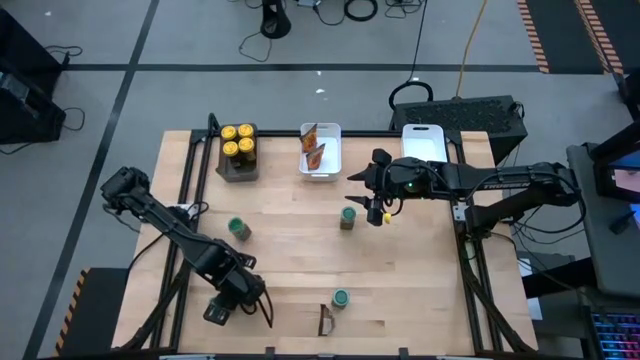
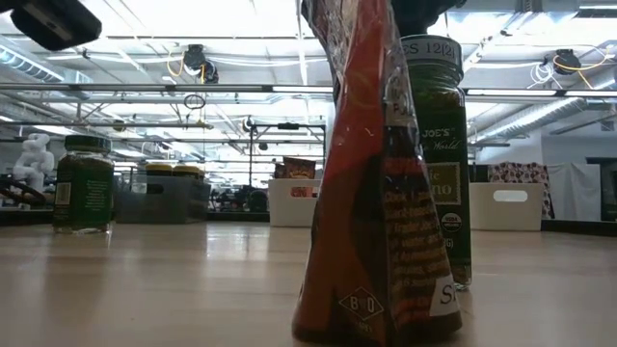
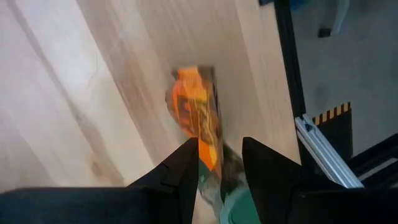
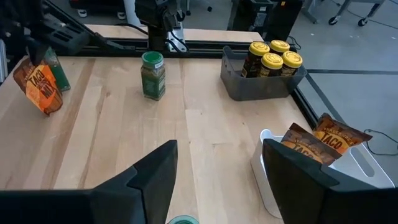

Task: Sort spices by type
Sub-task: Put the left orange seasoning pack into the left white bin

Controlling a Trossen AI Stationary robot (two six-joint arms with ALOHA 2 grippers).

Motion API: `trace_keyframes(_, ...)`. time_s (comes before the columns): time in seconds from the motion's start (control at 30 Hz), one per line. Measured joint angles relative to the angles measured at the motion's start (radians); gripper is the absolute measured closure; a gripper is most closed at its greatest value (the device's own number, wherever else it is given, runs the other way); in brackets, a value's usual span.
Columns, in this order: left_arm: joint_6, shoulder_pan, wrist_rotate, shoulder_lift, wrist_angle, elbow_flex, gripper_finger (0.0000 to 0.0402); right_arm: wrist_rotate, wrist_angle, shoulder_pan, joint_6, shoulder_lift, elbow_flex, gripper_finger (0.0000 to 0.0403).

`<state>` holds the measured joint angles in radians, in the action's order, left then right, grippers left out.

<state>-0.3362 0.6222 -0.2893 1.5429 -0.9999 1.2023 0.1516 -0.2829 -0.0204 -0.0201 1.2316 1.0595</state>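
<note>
Four green-lidded jars stand on their bases on the table: one at the left [image 1: 238,228], one under my left gripper, one in the middle [image 1: 347,215], one near the near edge [image 1: 341,298]. A brown-orange packet [image 1: 326,320] stands beside that last jar and fills the low view [image 2: 376,193]. My left gripper [image 3: 221,155] is open, low over the table and left of this pair, pointing at another packet and jar. My right gripper [image 1: 374,208] is open and hovers by the middle jar, whose lid [image 4: 183,219] shows between its fingers. Yellow-lidded jars [image 1: 238,140] sit in the dark tray. Two packets [image 1: 314,148] lie in a white tray.
The dark tray [image 1: 236,170], the white tray with packets [image 1: 321,176] and a second white tray [image 1: 422,140] line the far edge. Bare wood lies between the jars at mid-table. The near-edge jar and packet stand close to the table's black frame [image 3: 287,93].
</note>
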Motion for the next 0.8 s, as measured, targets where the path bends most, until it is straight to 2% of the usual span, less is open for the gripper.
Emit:
trace_keyframes(0.3, 0.002, 0.000, -0.002, 0.000, 0.052, -0.044, 0.0277, 0.000, 0.001, 0.000, -0.020, 0.000, 0.000, 0.0184)
trace_keyframes(0.4, 0.002, 0.000, -0.002, 0.000, 0.051, -0.044, 0.0303, 0.001, 0.001, -0.001, -0.026, 0.000, 0.000, 0.0184)
trace_keyframes(0.57, 0.002, -0.001, 0.002, 0.000, 0.051, -0.044, 0.0384, 0.001, 0.001, -0.010, -0.025, 0.000, 0.000, 0.0184)
trace_keyframes(0.8, 0.005, -0.037, 0.002, -0.002, 0.044, -0.043, 0.0397, 0.001, 0.002, -0.014, -0.025, 0.000, 0.000, 0.0184)
